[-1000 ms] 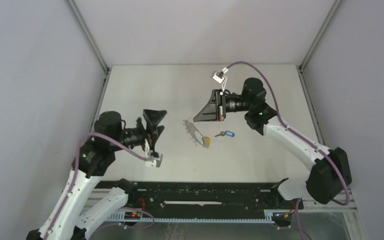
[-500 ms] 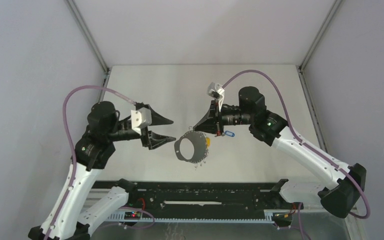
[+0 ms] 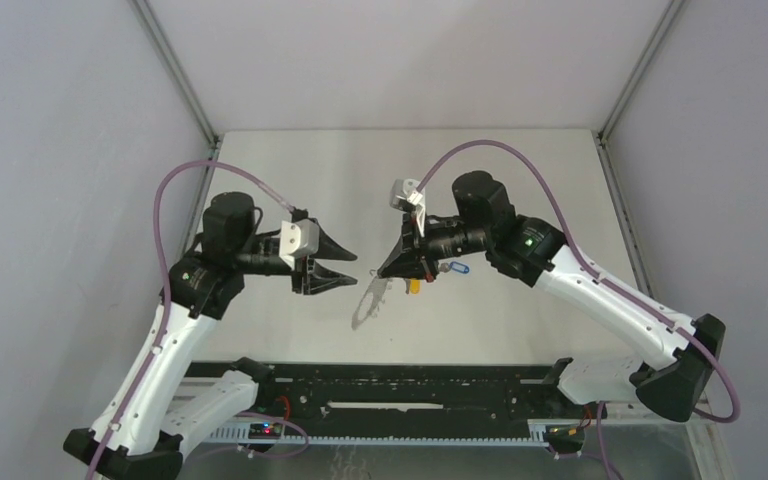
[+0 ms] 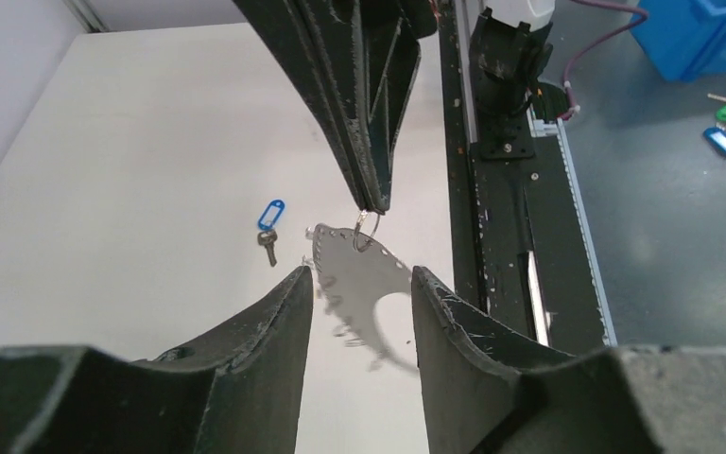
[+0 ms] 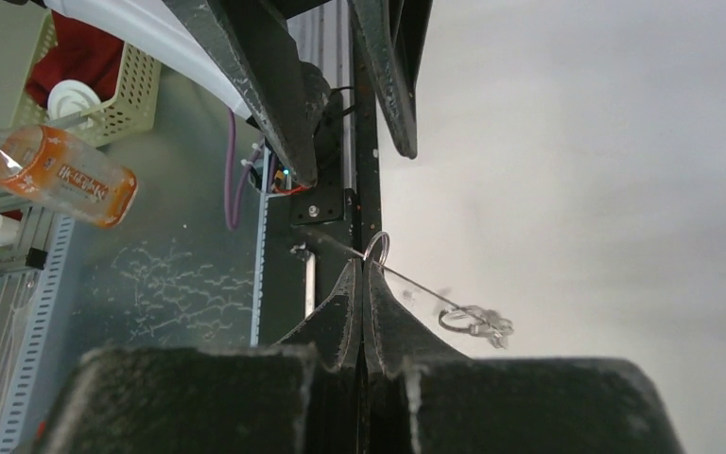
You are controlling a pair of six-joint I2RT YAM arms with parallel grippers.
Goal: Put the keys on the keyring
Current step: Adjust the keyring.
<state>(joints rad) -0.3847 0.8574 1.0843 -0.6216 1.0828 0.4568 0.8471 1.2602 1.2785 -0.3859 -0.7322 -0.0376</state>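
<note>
Honestly, the right tool [image 3: 380,272] is pinched shut on one tiny loop [image 5: 375,248], keyring [image 4: 350,274] dangling over the bench [image 3: 290,180], so the half-open, empty left tool [image 3: 352,268] could easily knock it loose.

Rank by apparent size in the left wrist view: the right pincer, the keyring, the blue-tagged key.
1. right pincer, cut off at the top
2. keyring, blurred
3. blue-tagged key, on the table

a robot lab's test booth: plain grey walls [image 3: 60,150] on metal framing [image 3: 177,70], white table [image 3: 300,170], black mounting rail [image 3: 410,385], blue bin [image 4: 700,38].
</note>
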